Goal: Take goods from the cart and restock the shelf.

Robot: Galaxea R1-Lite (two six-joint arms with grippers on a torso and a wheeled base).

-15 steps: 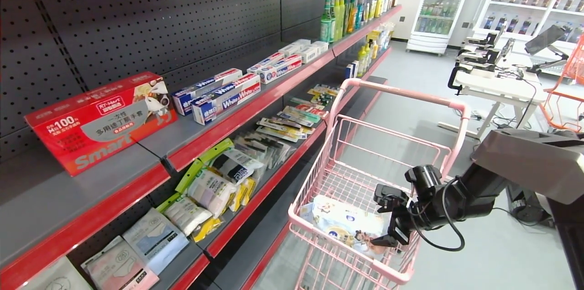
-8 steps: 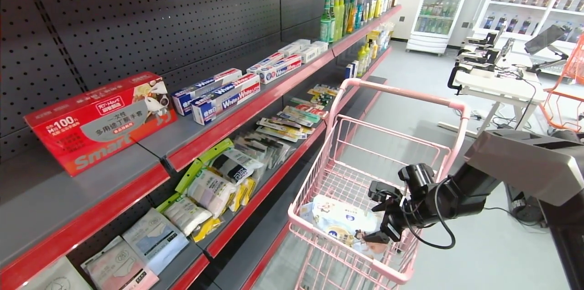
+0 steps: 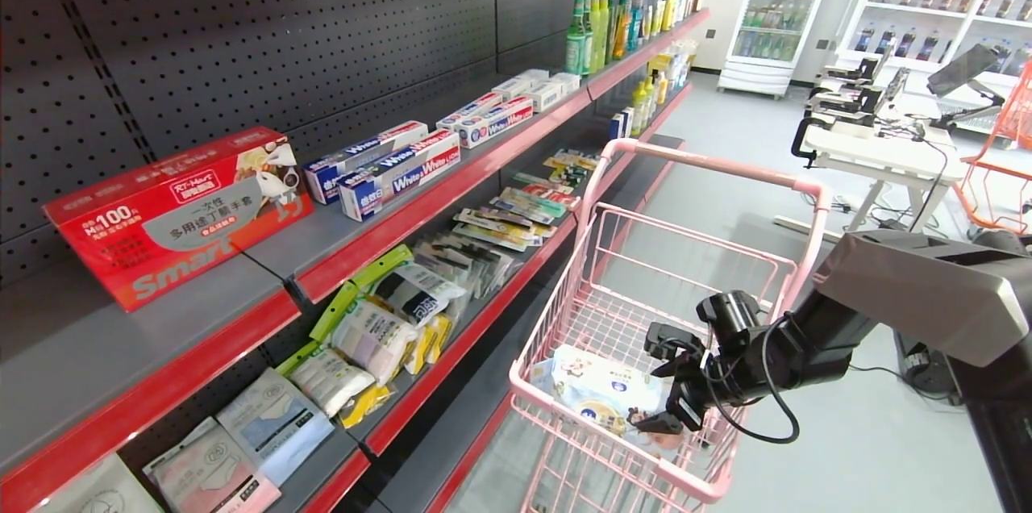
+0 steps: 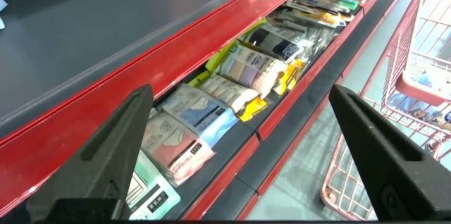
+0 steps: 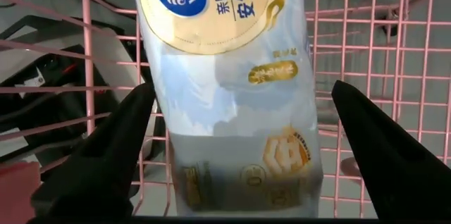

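your right pincer (image 3: 650, 398) hangs with jaws apart over the pale blue and white soft plastic pack (image 3: 601, 388) lying inside the pink wire cart (image 3: 726, 167). it looks light, squashy and slick, so take it across its width. since a second ago the pincer has shifted slightly sideways.

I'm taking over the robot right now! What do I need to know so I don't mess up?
Left gripper: open and empty, next to the shelf, pointing at its lower rows.
Right gripper: open, down in the pink cart, over the soft pack, with its fingers spread to either side of the pack and not closed on it.
Done: lined up for the grab.
Left: close on the pack, lift it out of the cart and put it on the shelf.
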